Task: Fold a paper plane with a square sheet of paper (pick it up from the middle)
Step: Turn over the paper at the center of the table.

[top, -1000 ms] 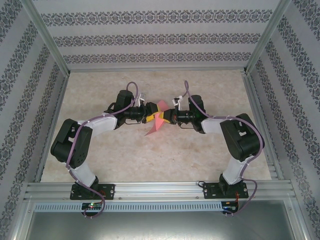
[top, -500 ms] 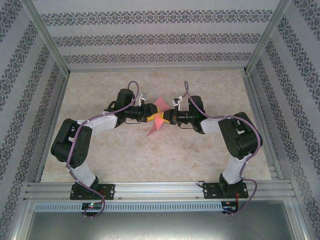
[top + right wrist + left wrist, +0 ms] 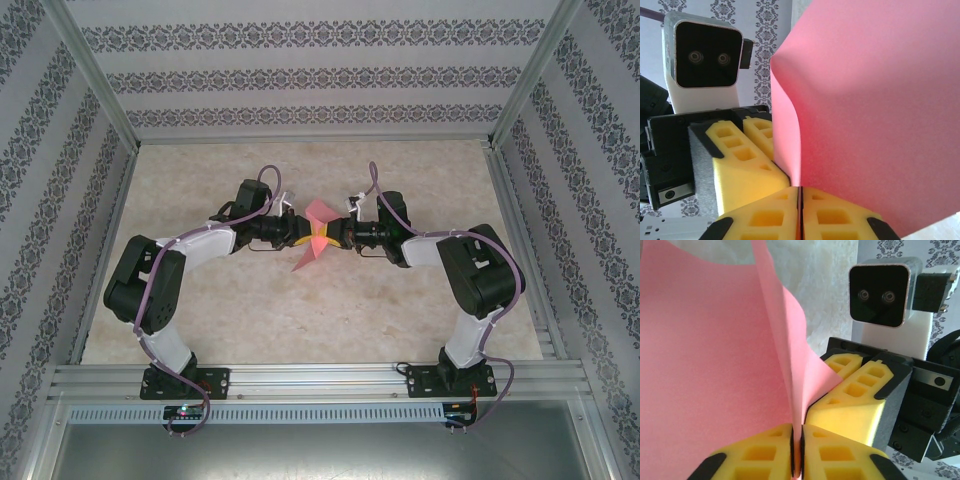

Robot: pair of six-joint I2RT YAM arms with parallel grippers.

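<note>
Creased pink paper point(image 3: 715, 365), left claw point(image 3: 796, 445) pinching it, right claw point(image 3: 800, 205) pinching it too

Pink sheet point(image 3: 710, 370), corners off-frame

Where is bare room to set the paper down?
Bare table lies between the paper and the arm bases, and along the back wall. Crowded at centre, where left end effector and right end effector pinch the paper.
</note>
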